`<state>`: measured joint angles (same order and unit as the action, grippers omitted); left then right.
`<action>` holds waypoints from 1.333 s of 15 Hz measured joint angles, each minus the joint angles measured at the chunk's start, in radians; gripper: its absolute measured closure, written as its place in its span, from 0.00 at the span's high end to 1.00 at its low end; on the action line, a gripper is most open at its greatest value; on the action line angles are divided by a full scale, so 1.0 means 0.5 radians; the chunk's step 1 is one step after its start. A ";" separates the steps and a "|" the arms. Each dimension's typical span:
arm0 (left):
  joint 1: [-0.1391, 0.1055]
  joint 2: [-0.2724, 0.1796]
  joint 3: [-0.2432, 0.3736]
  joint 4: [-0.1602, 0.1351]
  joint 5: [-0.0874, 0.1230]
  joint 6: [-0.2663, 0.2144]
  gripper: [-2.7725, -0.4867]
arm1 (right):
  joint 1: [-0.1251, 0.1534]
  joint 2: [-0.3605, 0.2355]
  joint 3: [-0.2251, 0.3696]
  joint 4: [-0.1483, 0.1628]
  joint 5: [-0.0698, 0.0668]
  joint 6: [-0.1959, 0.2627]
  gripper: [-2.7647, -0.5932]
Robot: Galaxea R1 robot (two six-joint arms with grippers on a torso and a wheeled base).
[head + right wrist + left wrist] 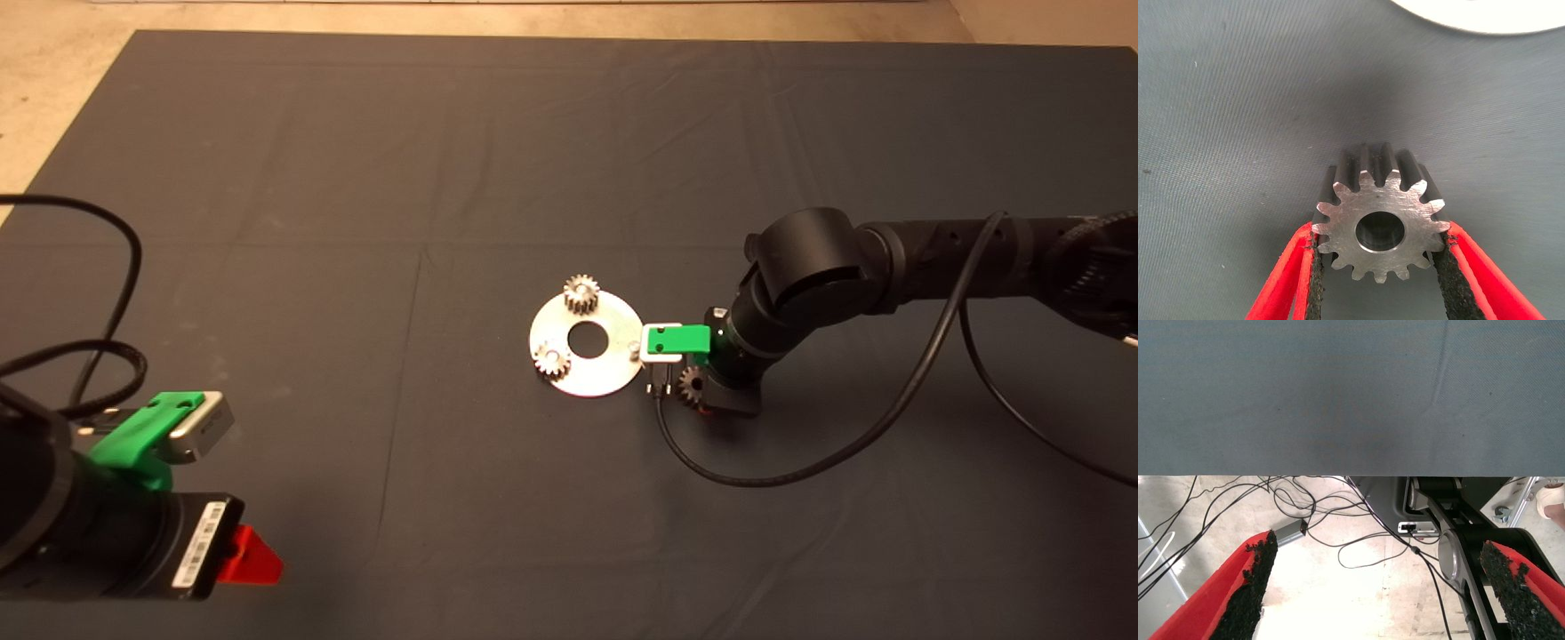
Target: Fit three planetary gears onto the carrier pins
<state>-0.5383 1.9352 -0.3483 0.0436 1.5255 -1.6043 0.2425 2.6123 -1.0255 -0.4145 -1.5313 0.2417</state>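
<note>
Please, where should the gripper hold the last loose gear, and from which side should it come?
Grip the third gear across its toothed rim, from above, as the right gripper does now: one pad on each opposite flank. This leaves the centre bore free for the empty pin on the disc.

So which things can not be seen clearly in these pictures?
- Third pin: in the head view the right gripper and its green mount cover the disc rim, so the pin is barely visible.
- Disc in the right wrist view: cut off by the edge, only a white sliver shows.
- Held gear: whether it rests on the mat cannot be judged.
- Two mounted gears: too small to confirm they are fully seated.
- Left gripper: parked, open.
</note>
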 joint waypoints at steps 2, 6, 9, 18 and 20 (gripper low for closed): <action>0.000 -0.001 0.000 -0.003 0.000 0.000 0.74 | 0.083 0.001 0.022 0.027 0.001 0.003 0.20; 0.000 -0.003 0.000 -0.007 0.000 0.001 0.74 | 0.243 0.003 0.034 0.147 0.001 0.003 0.20; 0.000 -0.004 0.000 -0.008 0.000 0.001 0.74 | 0.297 0.029 0.037 0.220 0.000 0.003 0.20; 0.000 -0.004 0.012 -0.013 0.000 0.001 0.74 | 0.346 0.152 -0.029 0.424 0.003 0.004 0.19; 0.000 -0.004 0.012 -0.013 0.000 0.001 0.74 | 0.346 0.181 -0.063 0.444 0.001 0.004 0.19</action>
<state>-0.5383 1.9334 -0.3423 0.0370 1.5255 -1.6038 0.4155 2.7028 -1.0573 -0.1923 -1.5308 0.2438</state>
